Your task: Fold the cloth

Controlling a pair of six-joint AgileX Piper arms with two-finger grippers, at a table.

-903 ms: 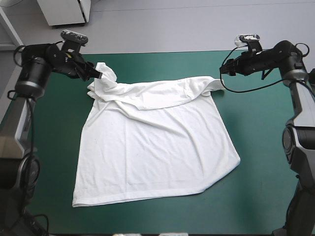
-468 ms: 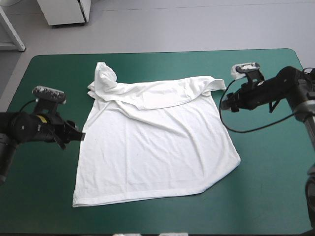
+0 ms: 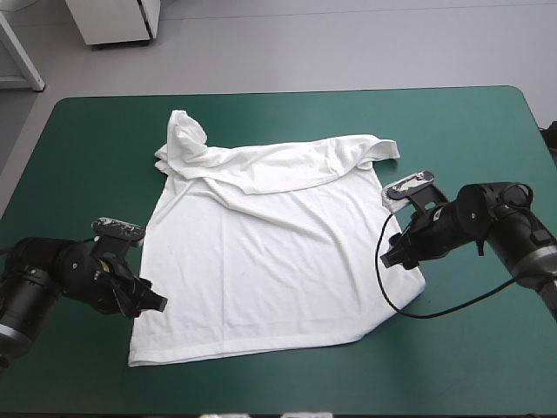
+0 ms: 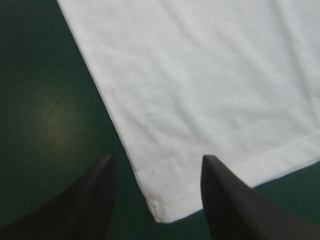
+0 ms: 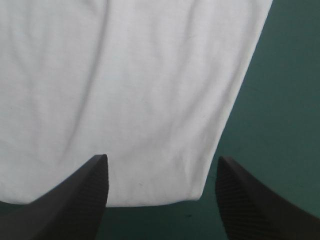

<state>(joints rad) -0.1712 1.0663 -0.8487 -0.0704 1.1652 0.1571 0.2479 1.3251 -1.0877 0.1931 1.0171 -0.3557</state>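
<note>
Black fingers point(image 4: 90, 205) of my left gripper point(image 4: 157, 159) stand spread astride one hem corner of the white short-sleeved T-shirt point(image 3: 278, 252); my right gripper point(image 5: 162, 158) gapes likewise at the other.

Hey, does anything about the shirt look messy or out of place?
Yes. The T-shirt is folded back in wrinkles at its far end, and the sleeve at its far left corner stands bunched up. The rest lies flat on the teal-green cover.
</note>
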